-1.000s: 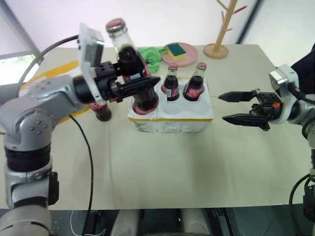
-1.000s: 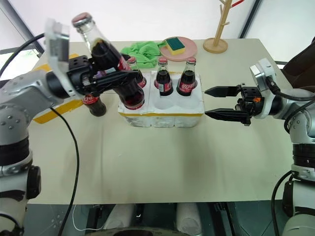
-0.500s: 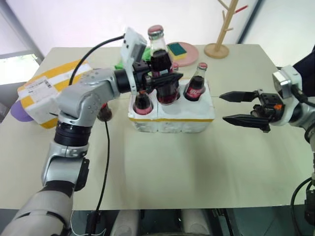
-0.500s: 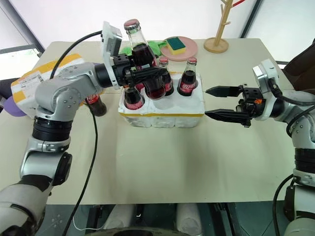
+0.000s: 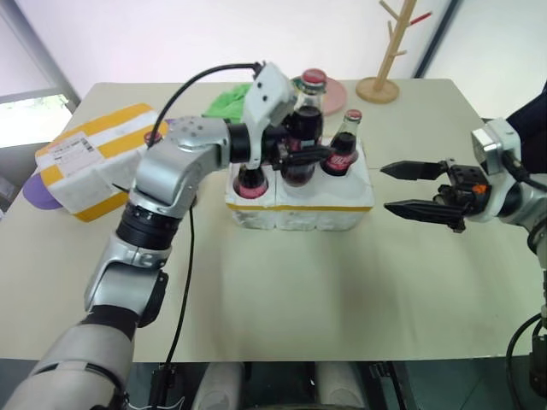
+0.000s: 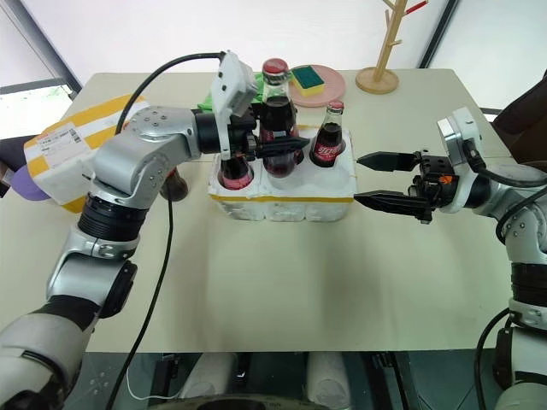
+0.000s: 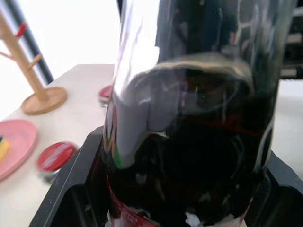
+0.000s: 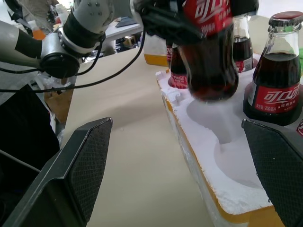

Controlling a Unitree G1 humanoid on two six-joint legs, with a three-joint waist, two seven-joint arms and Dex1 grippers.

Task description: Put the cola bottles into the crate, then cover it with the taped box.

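Currently, status below.
Progress: about three cola bottles seated in the crate (image 5: 299, 209); hard to count behind the arm. One more stands left of crate.
Left gripper (image 6: 272, 147): clamped on held bottle (image 6: 278, 111), upright, just above an empty well.
Right gripper (image 5: 410, 190): jaws apart, level, right of crate.
Taped box (image 5: 94, 166): far left of crate, lidding pending.

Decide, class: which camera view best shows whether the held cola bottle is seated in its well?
Right wrist view: the held bottle hangs above an empty well of the crate. Head views show it from above; the left wrist view shows only dark glass.
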